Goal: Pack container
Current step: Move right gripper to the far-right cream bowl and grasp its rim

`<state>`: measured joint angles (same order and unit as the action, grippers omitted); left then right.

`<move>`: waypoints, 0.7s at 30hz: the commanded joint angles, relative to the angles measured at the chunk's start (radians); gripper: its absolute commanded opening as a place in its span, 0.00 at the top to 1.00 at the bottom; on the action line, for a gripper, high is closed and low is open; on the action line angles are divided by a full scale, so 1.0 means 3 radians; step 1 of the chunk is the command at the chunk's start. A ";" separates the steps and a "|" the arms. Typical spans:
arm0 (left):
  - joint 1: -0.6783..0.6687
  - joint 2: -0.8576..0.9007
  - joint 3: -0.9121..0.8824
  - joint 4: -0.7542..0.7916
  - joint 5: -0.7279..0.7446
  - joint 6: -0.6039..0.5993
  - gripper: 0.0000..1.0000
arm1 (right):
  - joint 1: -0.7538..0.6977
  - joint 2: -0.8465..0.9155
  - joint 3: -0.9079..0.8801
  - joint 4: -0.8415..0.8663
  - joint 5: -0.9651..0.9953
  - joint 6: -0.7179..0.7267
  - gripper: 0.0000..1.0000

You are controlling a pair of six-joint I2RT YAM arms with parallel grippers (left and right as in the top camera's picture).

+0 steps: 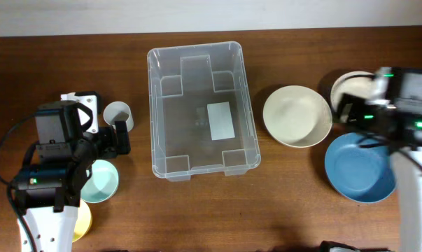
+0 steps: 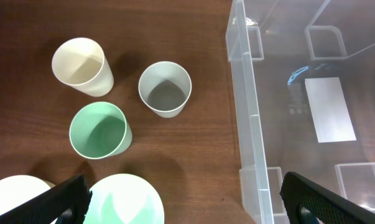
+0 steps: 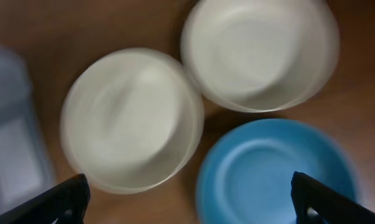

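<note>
**Clear bin at mid-table, both arms over the dishes with jaws spread**

The container (image 1: 186,129), a large clear plastic bin, sits upright in the middle of the wooden table (image 1: 57,56), its open top facing up. Seen from overhead, its long axis runs from the far edge of the table toward the near edge. The white label (image 1: 220,120) on its base lies lengthwise the same way.

To the bin's left, the left gripper (image 2: 184,186) is spread wide and holds nothing. It hangs above a cream cup (image 2: 81,65), a pale grey cup (image 2: 165,88) and a green cup (image 2: 100,129), all standing apart from the bin's wall.

To the bin's right, the right gripper (image 3: 188,183) is also spread wide and empty. It is over a cream bowl (image 1: 297,115), a white bowl (image 1: 350,84) and a blue bowl (image 1: 357,168). The right wrist view is blurred.
</note>
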<state>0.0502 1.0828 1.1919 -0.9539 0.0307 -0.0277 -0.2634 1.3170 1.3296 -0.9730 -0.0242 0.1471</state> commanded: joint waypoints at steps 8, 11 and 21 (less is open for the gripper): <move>0.0010 0.0005 0.0084 0.0036 0.0050 -0.0033 0.00 | -0.1562 0.1006 0.0599 0.0184 -0.1021 -0.0280 0.01; 0.0010 0.0005 0.0084 0.0036 0.0050 -0.0033 0.00 | -0.1570 0.1447 0.0605 0.0329 -0.1020 -0.0280 0.01; 0.0010 0.0005 0.0084 0.0036 0.0050 -0.0033 0.00 | -0.1570 0.2356 0.0605 0.0858 -0.1132 -0.0278 0.00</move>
<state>0.0502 1.0828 1.1931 -0.9463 0.0307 -0.0277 -0.7361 1.9770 1.5043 -0.7361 -0.3336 0.0746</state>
